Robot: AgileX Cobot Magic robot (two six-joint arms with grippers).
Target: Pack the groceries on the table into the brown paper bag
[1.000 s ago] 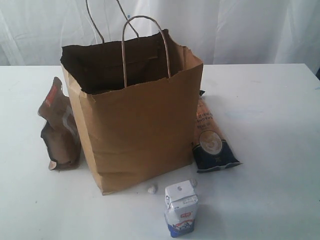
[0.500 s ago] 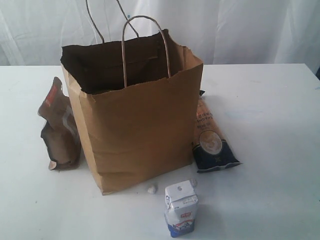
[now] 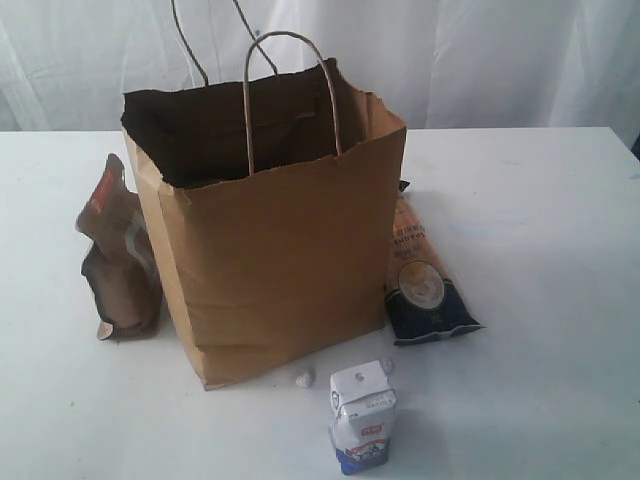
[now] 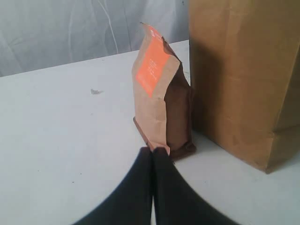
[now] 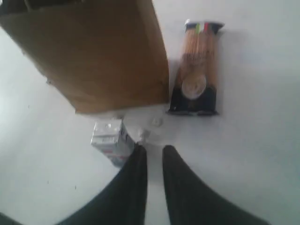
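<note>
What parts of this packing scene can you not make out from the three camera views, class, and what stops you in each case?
Contents of the brown paper bag: exterior view, its dark interior and front wall hide them.
Far end of the long orange-navy packet: exterior view, partly behind the bag.
Print on the small white-blue carton: right wrist view, blurred.

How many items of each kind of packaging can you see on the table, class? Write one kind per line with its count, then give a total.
Brown paper bag: 1
Dark-brown pouch: 1
Orange-navy packet: 1
White-blue carton: 1
Total: 4
</note>
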